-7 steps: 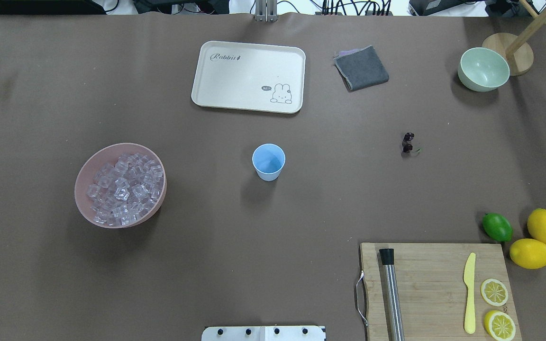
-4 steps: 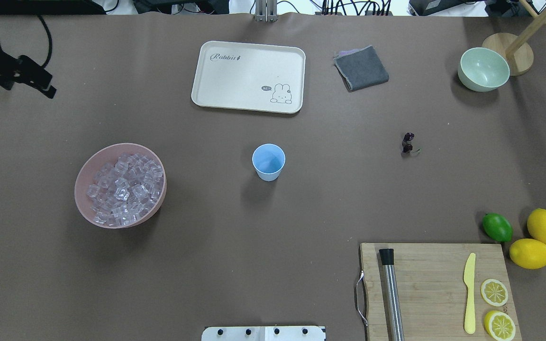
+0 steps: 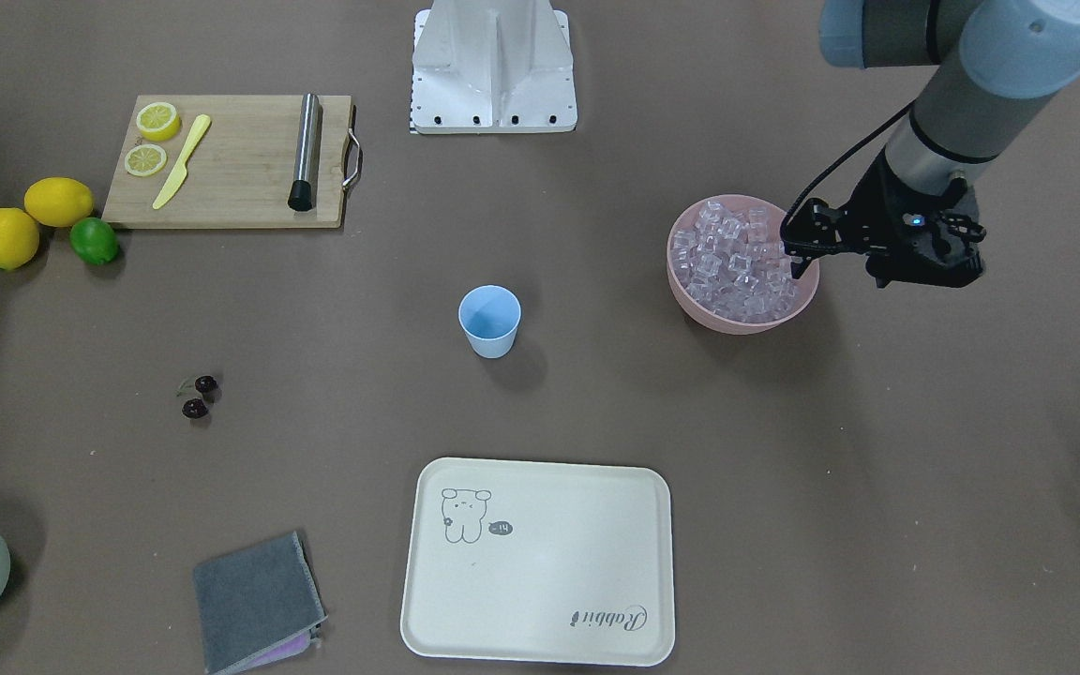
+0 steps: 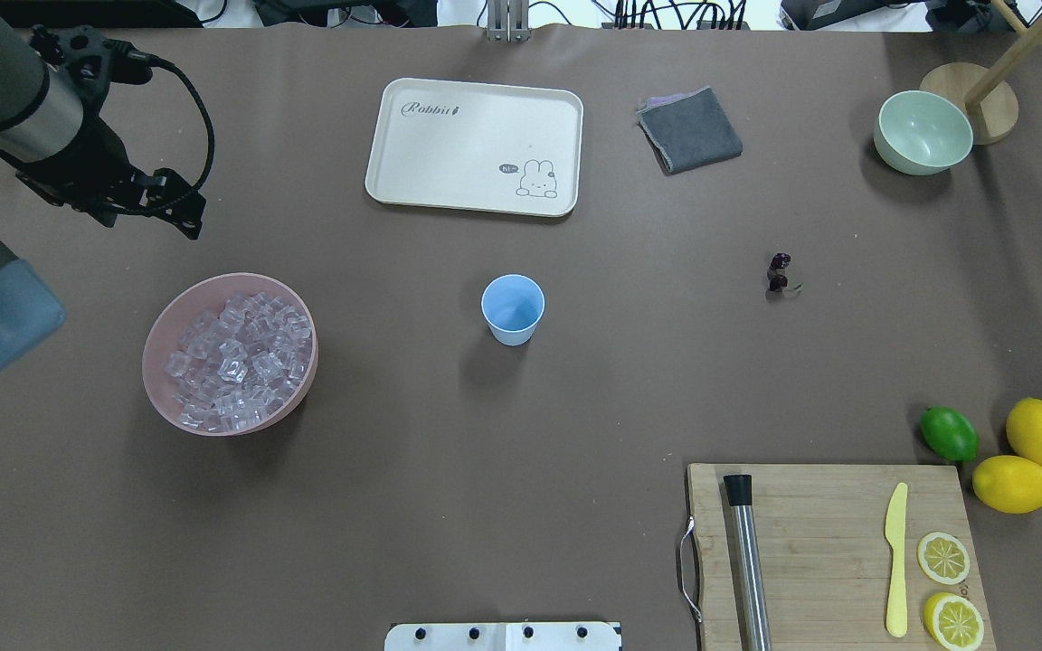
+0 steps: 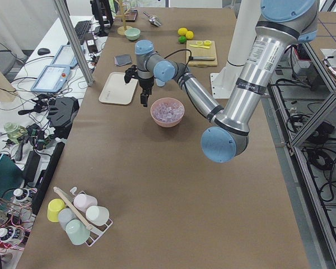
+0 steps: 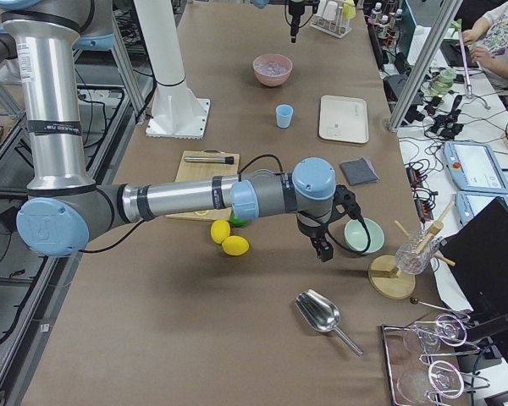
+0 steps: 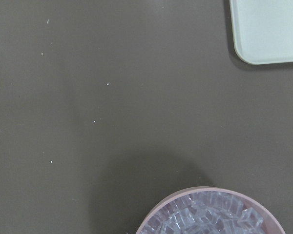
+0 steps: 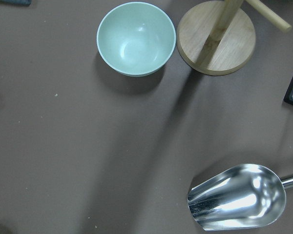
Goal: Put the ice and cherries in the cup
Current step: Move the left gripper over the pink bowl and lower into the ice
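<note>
The light blue cup [image 4: 512, 308] stands upright and empty mid-table, also in the front view [image 3: 489, 320]. The ice [image 4: 236, 362] is a heap of clear cubes filling the pink bowl [image 4: 148, 362] on the left; the left wrist view shows its far edge [image 7: 210, 218]. The two dark cherries [image 4: 778, 269] lie on the table right of the cup. My left gripper [image 4: 191, 217] hangs above the table just beyond the bowl's far rim, looks open and holds nothing. My right gripper [image 6: 324, 251] shows only in the right side view, near the green bowl; I cannot tell whether it is open or closed.
A cream tray [image 4: 476, 145] and a grey cloth [image 4: 689, 129] lie at the far side. A pale green bowl [image 4: 923, 131], a wooden stand [image 8: 217, 39] and a metal scoop [image 8: 239, 197] are far right. A cutting board [image 4: 828, 542], lemons and a lime sit near right.
My left arm has come into the overhead view from the left edge and moved toward the pink bowl. Cup, ice and cherries have not moved.
</note>
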Controlling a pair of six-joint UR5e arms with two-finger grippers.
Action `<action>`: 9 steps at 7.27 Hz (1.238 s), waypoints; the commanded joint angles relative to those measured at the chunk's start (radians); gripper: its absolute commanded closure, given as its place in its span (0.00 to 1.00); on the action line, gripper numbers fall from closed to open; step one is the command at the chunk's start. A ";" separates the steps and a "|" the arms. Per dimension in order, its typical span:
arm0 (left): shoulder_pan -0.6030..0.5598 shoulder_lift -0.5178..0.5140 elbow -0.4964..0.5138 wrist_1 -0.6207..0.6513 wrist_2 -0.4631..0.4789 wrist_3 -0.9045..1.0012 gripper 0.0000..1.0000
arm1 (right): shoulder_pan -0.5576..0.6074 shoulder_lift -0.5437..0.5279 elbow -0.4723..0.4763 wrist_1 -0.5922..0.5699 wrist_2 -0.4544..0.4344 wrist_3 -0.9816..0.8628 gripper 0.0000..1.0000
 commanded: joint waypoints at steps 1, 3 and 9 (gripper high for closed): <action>0.142 -0.005 -0.010 -0.027 0.088 -0.130 0.03 | -0.026 0.027 -0.009 0.003 0.008 0.034 0.01; 0.173 0.036 -0.016 -0.070 0.101 -0.174 0.03 | -0.026 0.053 -0.042 0.001 0.002 0.034 0.01; 0.280 0.159 0.043 -0.324 0.155 -0.311 0.03 | -0.007 0.006 0.014 0.006 -0.018 0.031 0.01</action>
